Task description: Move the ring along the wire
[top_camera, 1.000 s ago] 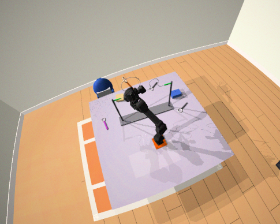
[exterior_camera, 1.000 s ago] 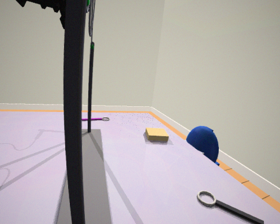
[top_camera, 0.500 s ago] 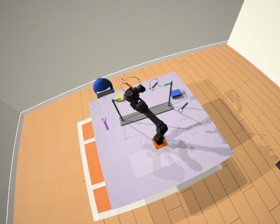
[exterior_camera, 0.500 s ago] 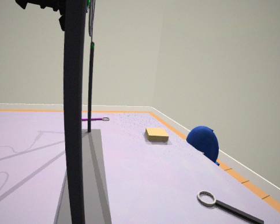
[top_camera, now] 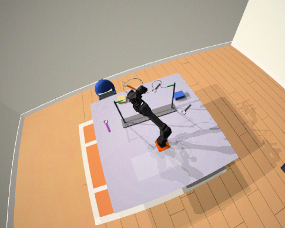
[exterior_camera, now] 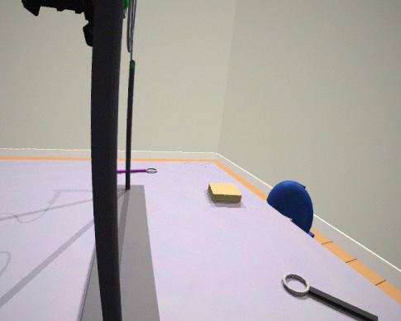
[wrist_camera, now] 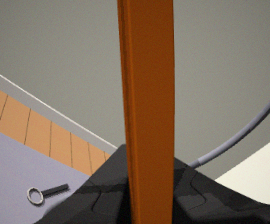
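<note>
The orange handle (top_camera: 131, 87) (wrist_camera: 148, 90) is between the fingers of my gripper (top_camera: 137, 90) (wrist_camera: 136, 153), which is shut on it. The small ring (top_camera: 123, 83) at the handle's far end is at the left side of the wire's large loop (top_camera: 142, 81); whether it touches the wire is too small to tell. The ring is outside the wrist view, where a stretch of grey wire (wrist_camera: 238, 135) curves to the right of the fingers. The left green part (top_camera: 119, 101) meets the left post (top_camera: 120, 112); the right green part (top_camera: 170, 85) meets the right post (top_camera: 173, 97).
Both posts stand on a grey base (top_camera: 126, 124) (exterior_camera: 137, 248). On the table lie a yellow block (top_camera: 121, 99) (exterior_camera: 225, 192), a blue block (top_camera: 179, 95), a purple-handled ring (top_camera: 107, 127) and dark-handled rings (top_camera: 183, 111) (exterior_camera: 295, 294) (wrist_camera: 54, 190). A blue chair (top_camera: 104, 87) (exterior_camera: 290, 204) is beyond the edge.
</note>
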`<state>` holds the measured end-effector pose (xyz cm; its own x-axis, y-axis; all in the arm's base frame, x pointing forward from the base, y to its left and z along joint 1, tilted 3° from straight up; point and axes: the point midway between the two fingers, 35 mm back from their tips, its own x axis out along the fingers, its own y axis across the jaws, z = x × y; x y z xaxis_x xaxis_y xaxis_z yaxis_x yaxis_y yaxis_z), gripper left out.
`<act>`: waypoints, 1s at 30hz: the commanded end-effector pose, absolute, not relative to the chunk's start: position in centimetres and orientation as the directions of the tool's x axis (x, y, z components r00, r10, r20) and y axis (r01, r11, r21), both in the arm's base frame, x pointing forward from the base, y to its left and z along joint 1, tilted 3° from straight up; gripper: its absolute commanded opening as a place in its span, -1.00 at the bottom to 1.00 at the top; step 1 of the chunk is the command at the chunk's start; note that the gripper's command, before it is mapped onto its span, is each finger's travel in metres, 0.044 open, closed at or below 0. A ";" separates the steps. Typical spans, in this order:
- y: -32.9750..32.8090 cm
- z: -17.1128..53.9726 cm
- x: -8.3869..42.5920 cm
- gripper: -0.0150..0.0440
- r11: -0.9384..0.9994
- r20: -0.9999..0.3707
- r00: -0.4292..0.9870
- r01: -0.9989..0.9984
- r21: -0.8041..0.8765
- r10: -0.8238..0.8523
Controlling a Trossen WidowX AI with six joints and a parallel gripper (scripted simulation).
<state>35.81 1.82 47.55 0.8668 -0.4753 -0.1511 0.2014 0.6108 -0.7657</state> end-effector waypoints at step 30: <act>0.9 48.9 35.7 -1.00 0.245 -0.010 0.864 0.132 -0.960 -0.503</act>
<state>35.72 1.04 48.80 0.8661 -0.4992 -0.0244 0.1415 0.2918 -0.9460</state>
